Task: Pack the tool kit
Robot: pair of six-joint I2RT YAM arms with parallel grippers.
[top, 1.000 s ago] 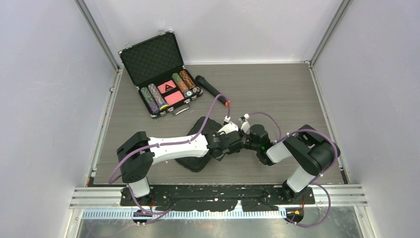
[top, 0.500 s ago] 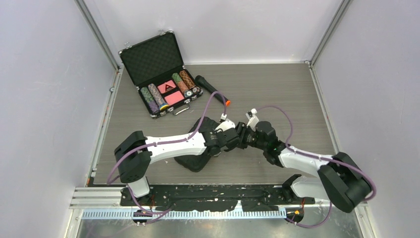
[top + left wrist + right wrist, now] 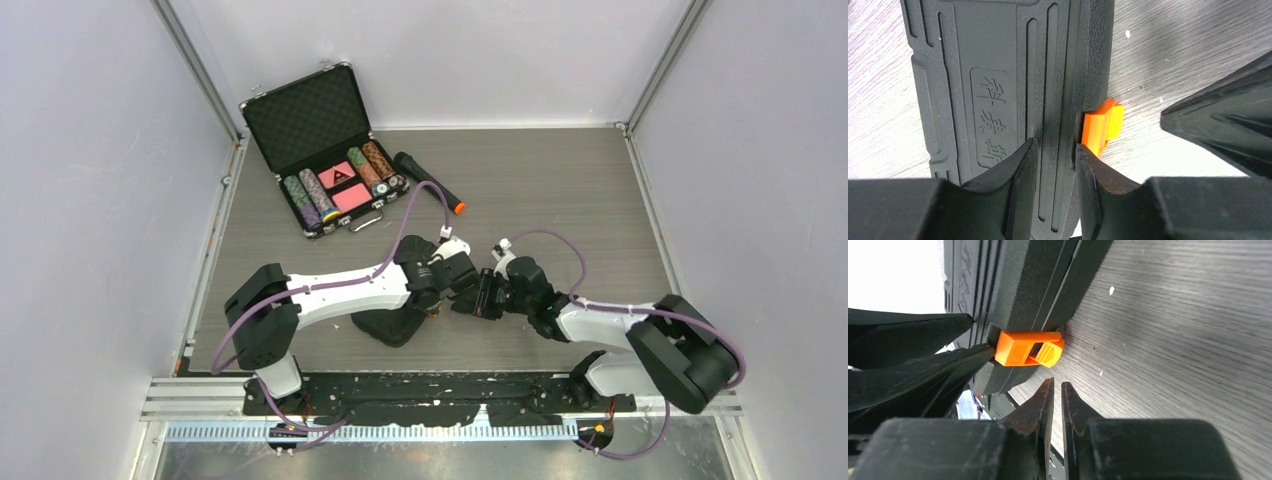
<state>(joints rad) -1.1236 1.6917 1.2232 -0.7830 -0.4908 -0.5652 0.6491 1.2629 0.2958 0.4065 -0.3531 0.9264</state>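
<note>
Partly hidden: tool kit case [image 3: 993, 75]; from above the left arm [image 3: 350, 293] covers most of it. Its two halves lie together, so the contents are unseen.
Left fingers [image 3: 1015, 175]: a narrow gap apart, tips on the ribbed lid at its edge; one tip touches the orange latch [image 3: 1103, 125].
Right fingers [image 3: 1040, 410]: pressed almost together, holding nothing, tips just short of the latch.
Latch: juts from the seam over the table [image 3: 1173, 340].
Left gripper [image 3: 1055, 146]: pointed down onto the lid.
Right gripper [image 3: 1057, 382]: faces the latch from the opposite side; cut off at the edge of the left wrist view.
Left arm pose: stretched low, rightward across the tool kit case.
Right arm [image 3: 610, 325] pose: elbow out to the right, forearm reaching left.
Tool kit case position: flat on the table, near the middle of its near edge.
Far left corner: open poker chip case [image 3: 320, 160], with a flashlight [image 3: 428, 182] just beside it.
</note>
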